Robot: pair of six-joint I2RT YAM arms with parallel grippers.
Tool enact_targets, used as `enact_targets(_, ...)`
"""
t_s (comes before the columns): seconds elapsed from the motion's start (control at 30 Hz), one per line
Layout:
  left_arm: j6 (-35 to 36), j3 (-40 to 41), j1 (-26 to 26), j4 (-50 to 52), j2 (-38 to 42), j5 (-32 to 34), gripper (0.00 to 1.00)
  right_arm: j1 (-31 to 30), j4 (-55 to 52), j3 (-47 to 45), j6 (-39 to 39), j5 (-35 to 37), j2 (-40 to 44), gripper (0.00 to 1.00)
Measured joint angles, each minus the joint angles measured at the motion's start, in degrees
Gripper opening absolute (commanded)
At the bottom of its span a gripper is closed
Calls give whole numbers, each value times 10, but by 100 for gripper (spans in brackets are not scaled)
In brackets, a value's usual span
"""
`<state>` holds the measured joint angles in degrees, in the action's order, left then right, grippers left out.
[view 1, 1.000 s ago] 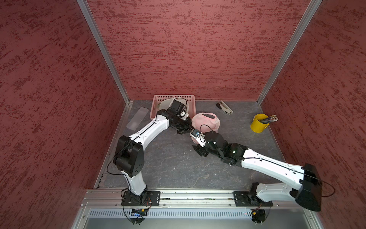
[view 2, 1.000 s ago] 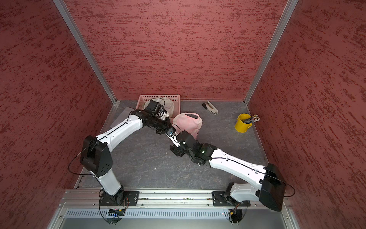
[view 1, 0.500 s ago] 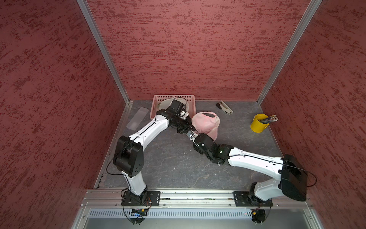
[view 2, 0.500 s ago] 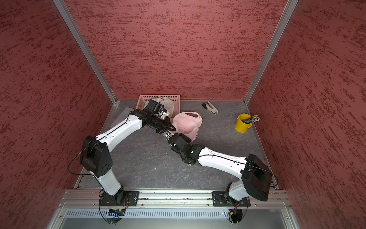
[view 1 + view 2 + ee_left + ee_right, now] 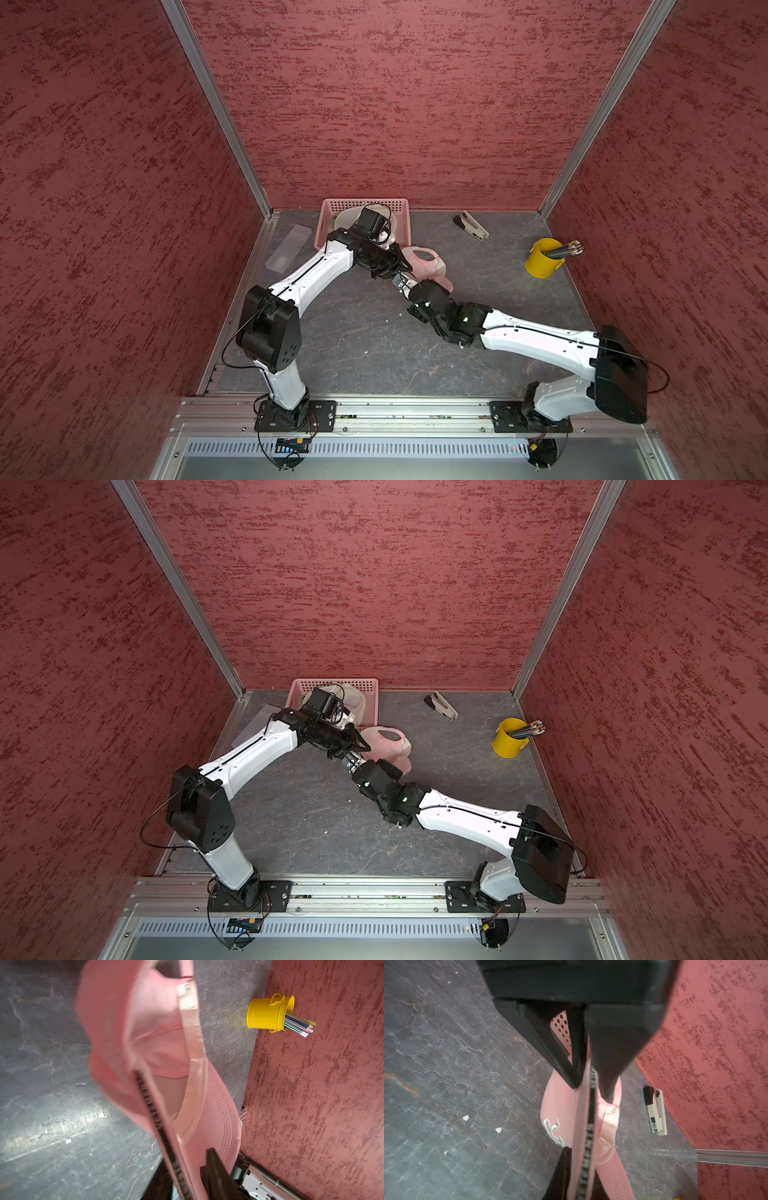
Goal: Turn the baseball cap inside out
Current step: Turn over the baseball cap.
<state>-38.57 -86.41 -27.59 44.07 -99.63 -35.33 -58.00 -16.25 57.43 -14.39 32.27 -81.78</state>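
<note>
Two hands at the cap: right hand pinches it, left hand spread.

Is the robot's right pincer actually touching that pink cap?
Touching. The right wrist view shows the right pincer closed on the pink cap: its dark finger lies flat against the cap's edge, with no gap.

pink baseball cap fills most of the shot, kinda blurry, pale sweatband and stitched brim showing. yellow bucket of pencils near the red wall.
</note>
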Motion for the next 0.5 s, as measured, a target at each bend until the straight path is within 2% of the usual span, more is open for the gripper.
enact_targets(0.03, 7, -3, 0, 0, 1, 1, 100, 4, -15, 6, 10, -9, 3, 6)
enact_targets(0.3, 50, -29, 24, 38, 43, 42, 100, 73, -150, 89, 96, -92, 34, 6)
enact_targets(0.5, 103, -56, 66, 84, 90, 125, 100, 191, -184, 107, 194, -189, 61, 6)
